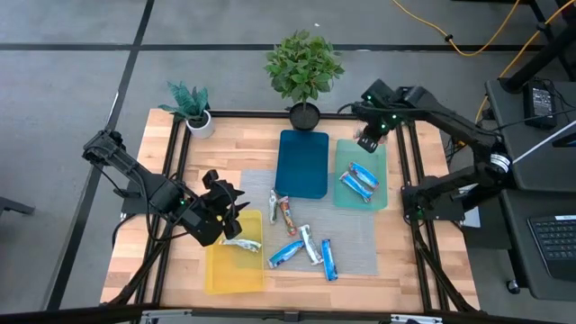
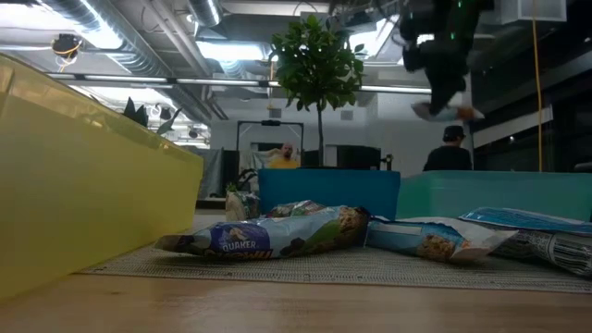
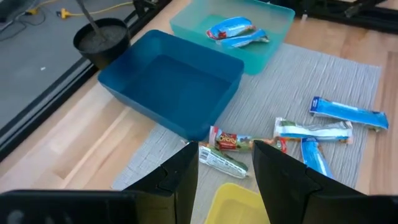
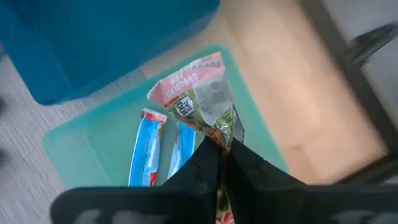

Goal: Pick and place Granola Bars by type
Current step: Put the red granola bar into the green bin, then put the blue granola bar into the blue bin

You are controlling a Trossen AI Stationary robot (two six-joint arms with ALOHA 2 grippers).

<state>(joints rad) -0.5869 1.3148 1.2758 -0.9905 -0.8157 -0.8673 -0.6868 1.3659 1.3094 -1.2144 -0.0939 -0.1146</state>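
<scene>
Several granola bars lie on the grey mat: a silver-red one [image 3: 233, 142], a white one [image 3: 314, 129] and blue ones [image 1: 286, 254] [image 1: 329, 259]. One white bar [image 1: 241, 243] lies in the yellow tray [image 1: 220, 274]. Two blue bars [image 1: 358, 180] lie in the teal tray [image 1: 382, 193]. The blue tray [image 1: 303, 162] holds nothing. My left gripper [image 3: 225, 174] hovers open over the yellow tray's far edge. My right gripper [image 4: 219, 163] is above the teal tray's far end, shut on a silver-red bar [image 4: 199, 93]. My right gripper pinches the silver-red bar near its middle [image 4: 219, 138] between its two fingers, coming from above. The wrapper sticks out on both sides of the fingers. The bar is lifted clear, over the teal tray [image 4: 81, 146] and the two blue bars [image 4: 146, 149] in it.
A tall potted plant [image 1: 304, 67] and a small one [image 1: 191, 106] stand at the table's far edge. The three trays sit around the grey mat [image 1: 360, 247]. People show in the room behind the table [image 2: 450, 153].
</scene>
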